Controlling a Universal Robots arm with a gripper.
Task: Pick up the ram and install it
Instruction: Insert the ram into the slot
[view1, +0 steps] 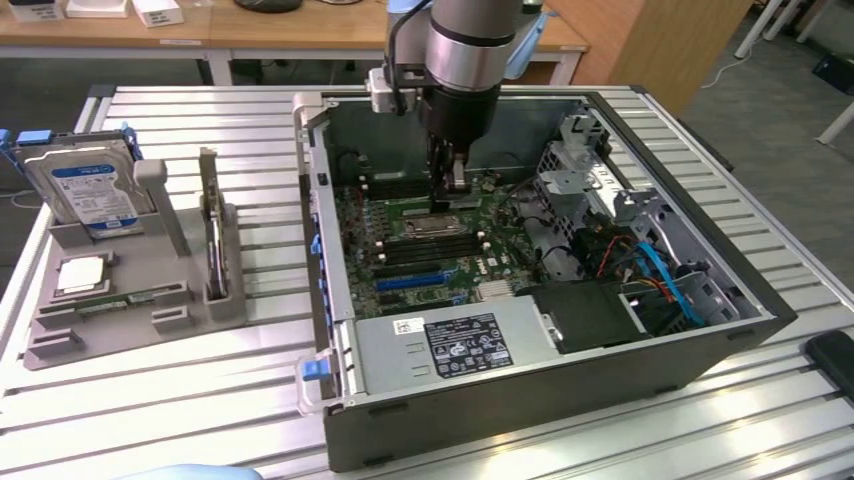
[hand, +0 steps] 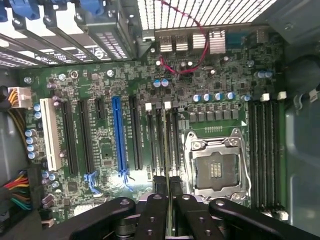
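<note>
Exterior view: pincer (view1: 454, 178) down inside the case (view1: 561, 400), clenched on a thin board, judged the ram (view1: 458, 190). The ram hangs straight below the fingertips, short edge up and down.

Wrist view: pincer (hand: 169, 182) clamps the ram (hand: 170, 205), seen edge-on as a thin strip between the pads. Its long axis runs parallel to the slots (hand: 162, 140), which lie directly ahead of and under the tips. The socket (hand: 217, 167) sits just beside that bank. Ram looks in line with the bank but not yet seated; exact slot cannot be told
</note>
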